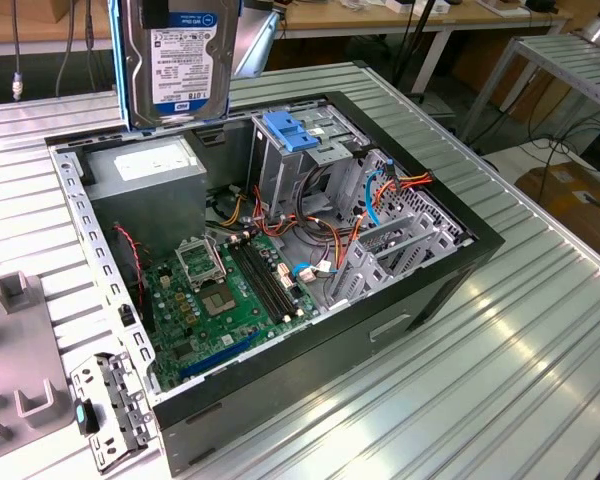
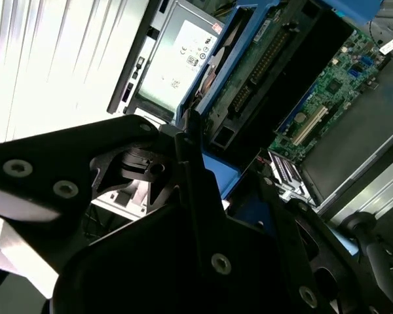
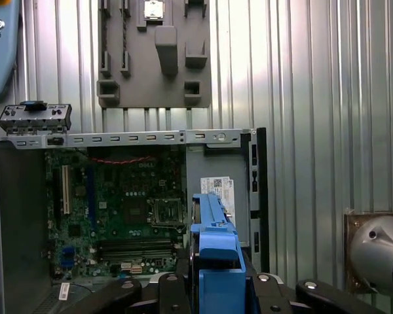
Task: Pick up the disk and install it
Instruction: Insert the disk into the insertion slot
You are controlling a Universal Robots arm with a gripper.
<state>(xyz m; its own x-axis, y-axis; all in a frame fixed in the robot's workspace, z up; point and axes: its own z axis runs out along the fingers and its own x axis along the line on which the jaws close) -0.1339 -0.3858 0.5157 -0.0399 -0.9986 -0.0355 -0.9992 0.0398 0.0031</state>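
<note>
Blue-framed flat disk [image 1: 178, 62] gripped upright by black jaws.

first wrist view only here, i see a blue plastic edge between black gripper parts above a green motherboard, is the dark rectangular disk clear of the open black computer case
observer: Looks so. In the exterior view the blue-framed dark disk hangs upright above the silver boxy power supply.
operator: where's the cage
observer: The tall silver metal cage with its wide light-blue plastic latch stands mid-case, to the exterior view's right of the disk.
operator: which face shows in the second wrist view
observer: The disk's circuit-board side.
</note>
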